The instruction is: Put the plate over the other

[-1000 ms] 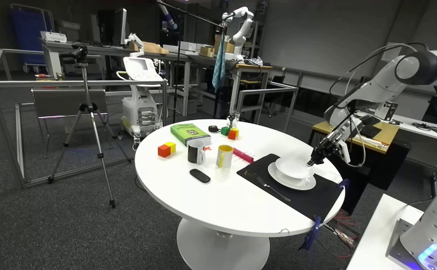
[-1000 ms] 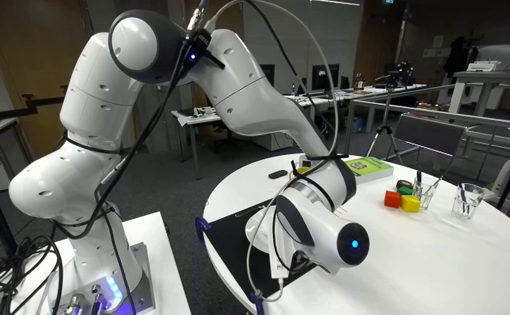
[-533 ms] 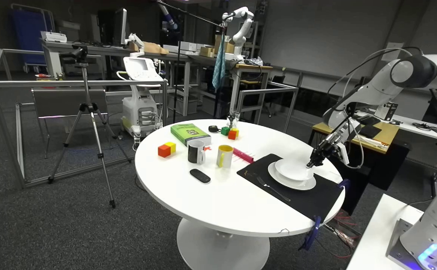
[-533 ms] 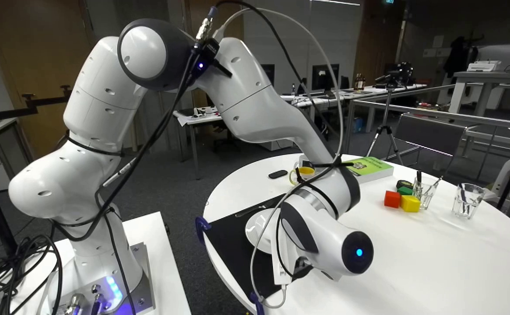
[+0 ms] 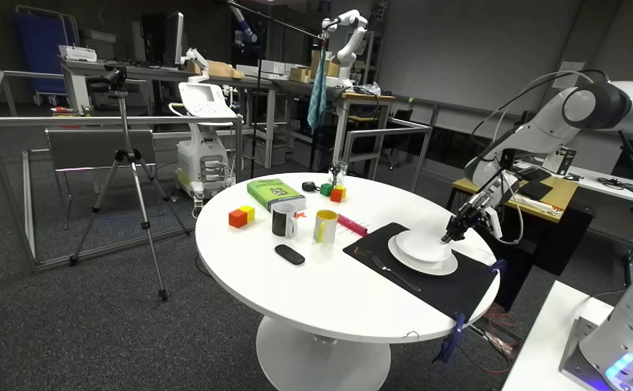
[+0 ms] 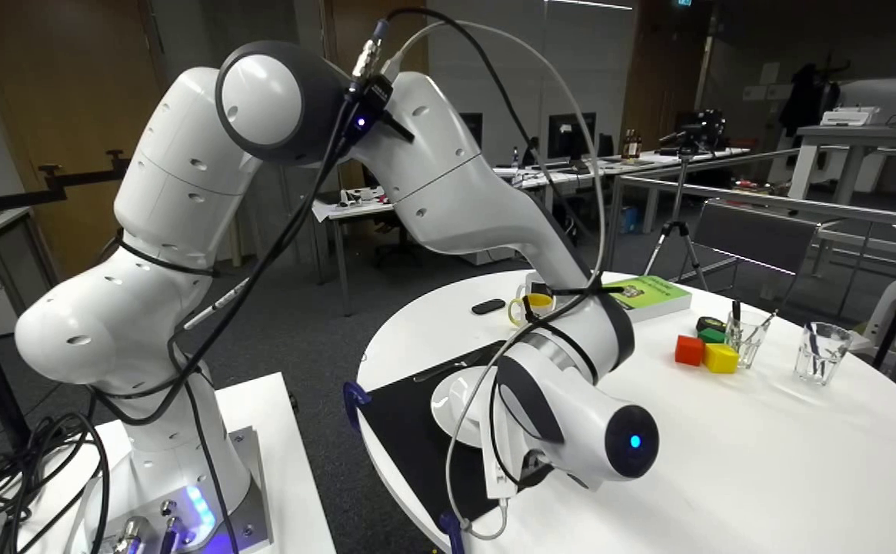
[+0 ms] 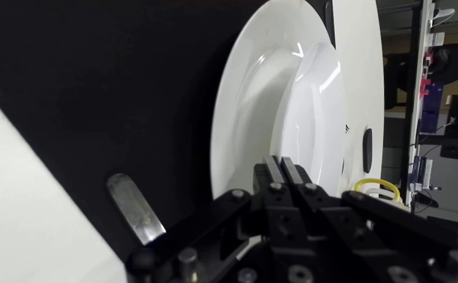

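Your hand (image 7: pixel 278 158) has shifted slightly since the earlier frame, and the upper plate (image 7: pixel 307 114) has gone with it across the lower plate (image 7: pixel 229 129); the fingers are together, clamped on the upper plate's rim, and that plate is tilted over the lower one, though you cannot tell whether the two touch; the lower plate rests on a black mat (image 5: pixel 457 293), a fork (image 5: pixel 395 273) just beside it, all on your round white surface (image 5: pixel 273 288); blue clamps (image 5: pixel 452 339) sit at the edge; around you is a room with dark grey carpet (image 5: pixel 104 336), a tripod (image 5: pixel 127 156) and a metal rail (image 5: pixel 33 122); you have a green book (image 5: pixel 276 194) on the surface, its cover print too small for you to read; near it stand a black-and-white mug (image 5: pixel 280 221) and a white mug (image 5: pixel 330 226) with a yellow inside and handle, their bottoms hidden from you; in an exterior view you see a glass (image 6: pixel 747 342) holding pens and, near it, another glass (image 6: pixel 823 354) holding slender things too unclear to name
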### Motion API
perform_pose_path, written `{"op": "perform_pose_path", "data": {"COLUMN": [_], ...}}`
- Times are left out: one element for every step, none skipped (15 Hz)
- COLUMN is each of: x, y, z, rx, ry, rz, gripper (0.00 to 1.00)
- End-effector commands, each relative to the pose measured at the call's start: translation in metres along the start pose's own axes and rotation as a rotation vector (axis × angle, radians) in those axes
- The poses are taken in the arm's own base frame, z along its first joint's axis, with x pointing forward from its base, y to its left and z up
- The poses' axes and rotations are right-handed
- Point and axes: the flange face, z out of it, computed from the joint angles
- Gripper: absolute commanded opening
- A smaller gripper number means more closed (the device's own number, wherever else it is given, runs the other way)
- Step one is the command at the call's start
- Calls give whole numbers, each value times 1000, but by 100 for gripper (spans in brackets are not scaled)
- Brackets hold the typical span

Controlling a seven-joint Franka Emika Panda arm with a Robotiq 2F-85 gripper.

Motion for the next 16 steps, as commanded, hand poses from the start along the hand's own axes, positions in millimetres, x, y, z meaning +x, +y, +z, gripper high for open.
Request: {"op": "perform_pose_path", "data": {"x": [5, 5, 5, 5, 5, 4, 4, 3, 3, 2, 2, 1, 1, 1, 1, 1], "y": [-6, -6, -5, -4, -3, -3, -2, -2, -1, 0, 1, 2, 3, 4, 4, 4], "z": [2, 5, 6, 8, 9, 10, 11, 11, 11, 12, 12, 13, 14, 14, 15, 15], "rx": [45, 46, 46, 47, 49, 50, 51, 52, 53, 55, 55, 55, 54, 54, 54, 52], "ry": [-28, -36, -41, -47, -49, -51, -53, -54, -57, -59, -62, -65, -67, -68, -71, -72], "rz": [-20, -19, -20, -20, -18, -17, -17, -18, -18, -17, -15, -14, -14, -14, -15, -18], "gripper": [1, 1, 1, 1, 1, 1, 1, 1, 1, 1, 1, 1, 1, 1, 1, 1]}}
